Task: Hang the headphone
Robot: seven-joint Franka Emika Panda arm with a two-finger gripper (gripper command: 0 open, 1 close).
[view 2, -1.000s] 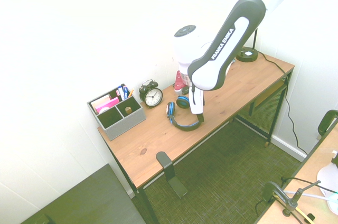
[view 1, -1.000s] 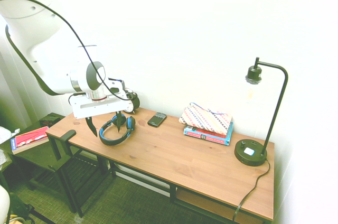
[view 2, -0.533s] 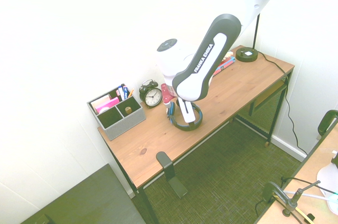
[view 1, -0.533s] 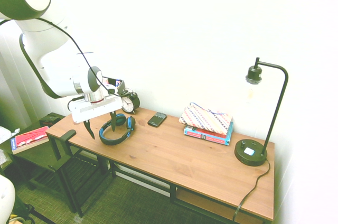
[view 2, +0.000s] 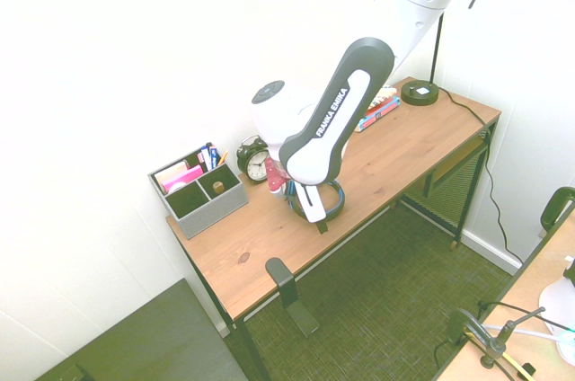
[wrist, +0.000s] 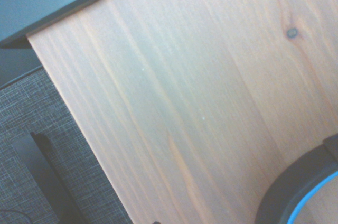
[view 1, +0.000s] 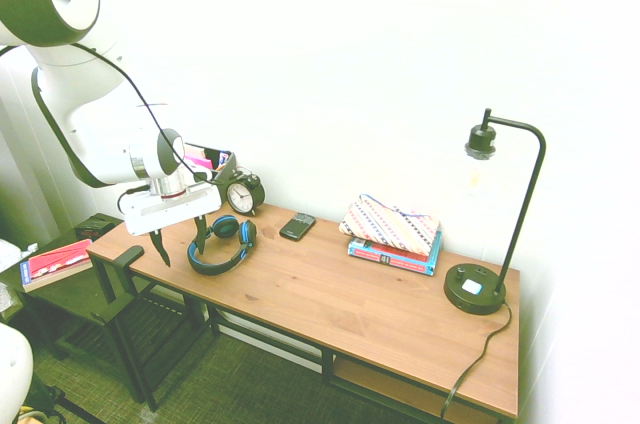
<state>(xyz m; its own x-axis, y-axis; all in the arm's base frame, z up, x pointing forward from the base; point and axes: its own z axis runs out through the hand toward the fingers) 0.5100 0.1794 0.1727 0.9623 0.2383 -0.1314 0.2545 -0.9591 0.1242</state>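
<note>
The gripper [view 1: 178, 236] hangs with its two fingers spread wide and nothing between them, low over the wooden desk [view 1: 350, 294] near its end and front edge. Bare wood lies open beneath it. Just beside it the headphone [view 1: 222, 245] lies flat, headband arc toward the desk's front edge, ear cups toward the alarm clock [view 1: 243, 194] by the wall.
</note>
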